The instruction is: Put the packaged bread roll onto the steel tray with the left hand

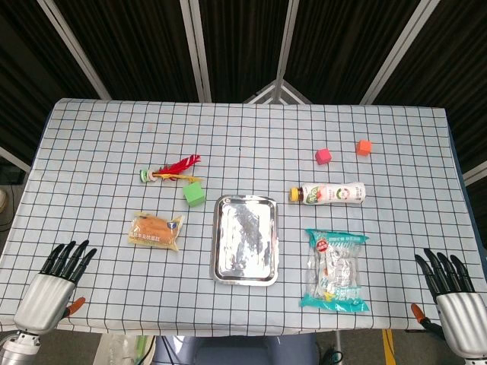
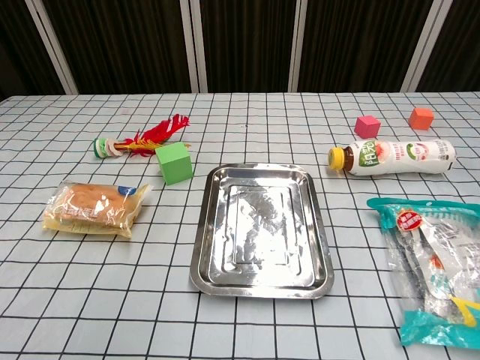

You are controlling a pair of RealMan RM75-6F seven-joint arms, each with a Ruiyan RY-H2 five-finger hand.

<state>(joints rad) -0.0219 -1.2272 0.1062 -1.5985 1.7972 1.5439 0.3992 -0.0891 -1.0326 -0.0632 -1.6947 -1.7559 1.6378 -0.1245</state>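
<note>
From my seat, the left hand (image 1: 57, 277) rests at the near left edge of the table (image 1: 251, 122), fingers straight and spread, nothing in it. Just ahead and to its right the packaged bread roll (image 1: 156, 230) lies flat on the checked cloth, well short of the steel tray (image 1: 245, 239), which sits bare to the right of it. A green cube (image 1: 194, 193) and a feathered shuttlecock (image 1: 171, 170) lie just beyond the roll; I judge a wide sweep of my fingers could knock either one. The wrapper looks slick and loose, so I expect a shallow pinch would catch film only and let the roll slide out mid-carry, or push it along the cloth. Further right are a bottle (image 1: 327, 194), a snack bag (image 1: 335, 269) and two small cubes, none in my path. The right hand (image 1: 450, 285) waits at the near right edge, fingers likewise spread and empty.
</note>
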